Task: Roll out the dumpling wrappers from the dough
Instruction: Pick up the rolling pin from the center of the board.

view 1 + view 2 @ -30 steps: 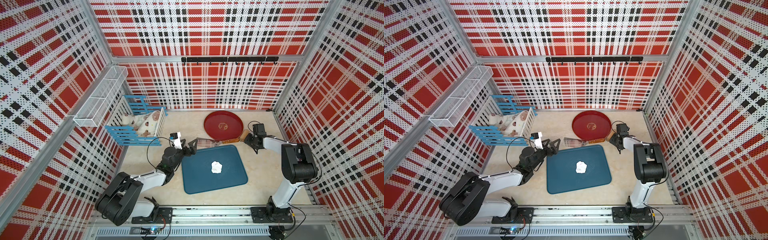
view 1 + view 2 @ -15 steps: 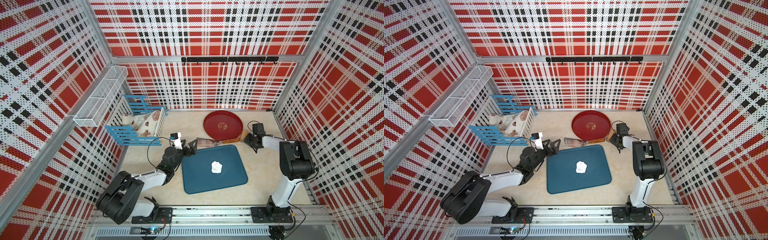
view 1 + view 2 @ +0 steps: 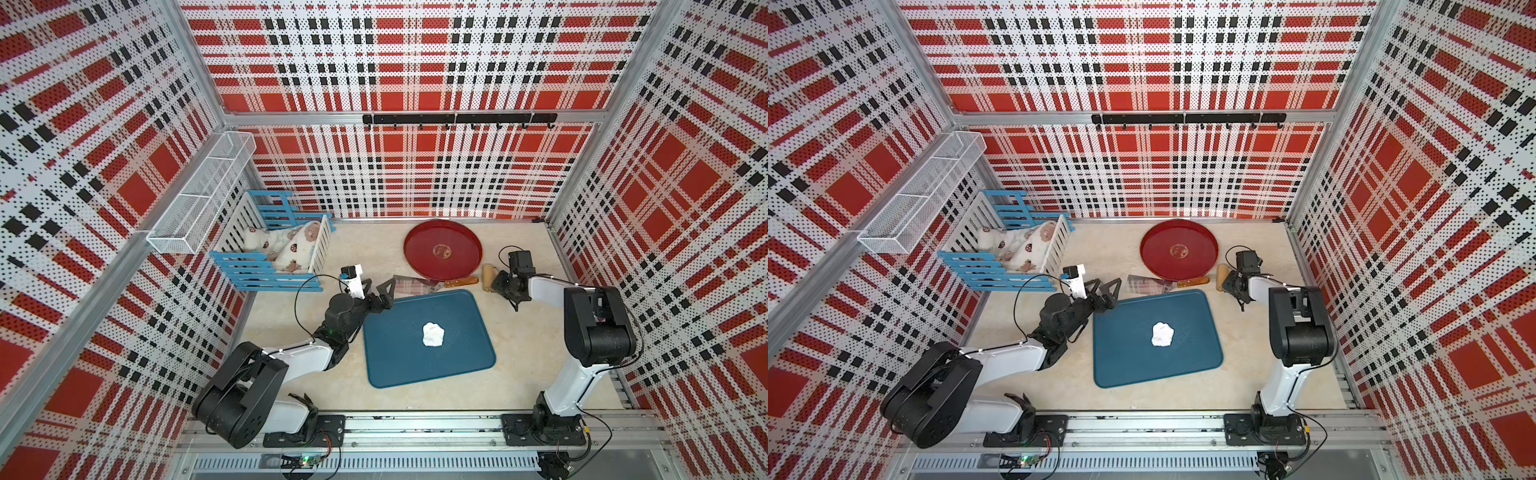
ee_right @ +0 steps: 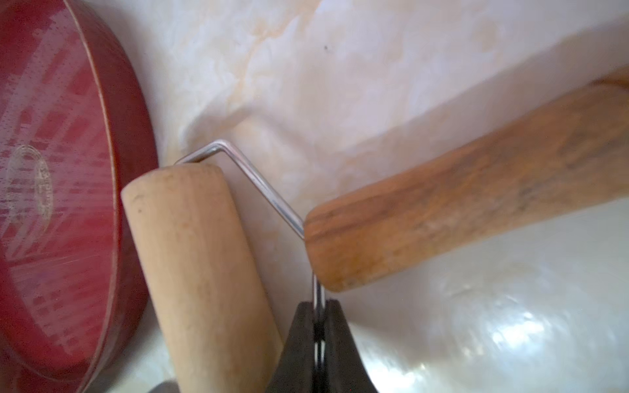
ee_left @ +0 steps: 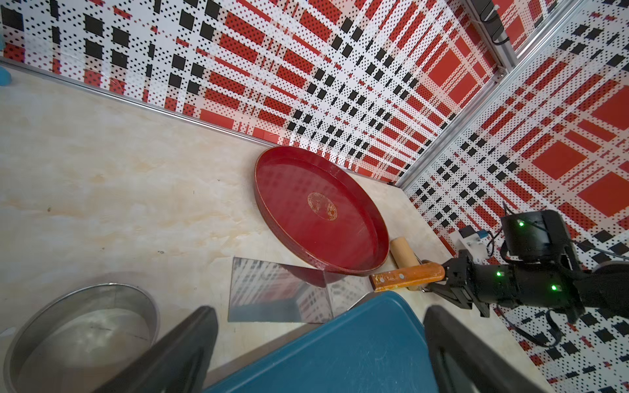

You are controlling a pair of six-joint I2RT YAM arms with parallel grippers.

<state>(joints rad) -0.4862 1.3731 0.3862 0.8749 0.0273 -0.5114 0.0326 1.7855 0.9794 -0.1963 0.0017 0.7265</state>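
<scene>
Your right gripper (image 4: 319, 313) pinches the wooden roller (image 4: 200, 272) by its wire just beyond the blue tray (image 3: 395, 357) (dough (image 3: 433, 334) lying mid-tray), left gripper (image 3: 378, 289) spread.

Right wrist view: red tray (image 4: 61, 204), wooden roller (image 4: 190, 265) and its handle (image 4: 459, 190) all run off the picture's edge; the handle is blurred. The right gripper (image 4: 318, 326) shows fingertips only, pinched on the roller's wire frame (image 4: 258, 183), which vanishes between them.

Left wrist view: steel bowl (image 5: 81, 330), blue tray (image 5: 340, 367) and left gripper (image 5: 316, 354) are cropped by the edge; roller partly hidden behind knife handle.

In both top views, at 2 o'clock of the blue tray, the right gripper's fingertips are too small to separate.
</scene>
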